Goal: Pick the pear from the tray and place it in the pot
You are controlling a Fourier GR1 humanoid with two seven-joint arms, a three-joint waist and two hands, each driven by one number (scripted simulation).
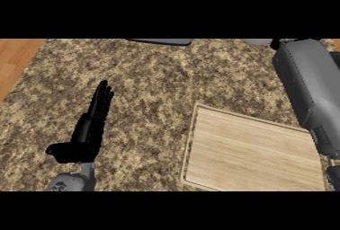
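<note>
From my seat I see the wooden tray (252, 152) lying bare on the speckled granite table (153, 76) — no pear on it, and no pear anywhere else in the head view. The pot is not clearly in sight either; a dark sliver (161, 41) pokes in at the far edge, but I cannot tell what it is. The left robot hand (93, 119) stands at the view's left, well apart from the tray, fingers straight and pointing up, holding nothing; I read it as resting. On the right only the grey forearm (309, 85) shows, reaching far over the table past the tray's right side, and the right robot hand itself is out of frame, so I cannot say whether it has hold of the pear. My guess is that the pear is being carried toward the pot, beyond what I can see. The risk from here is working blind — if I release without seeing the pot's rim, the pear could land on the table and roll off the far edge.
</note>
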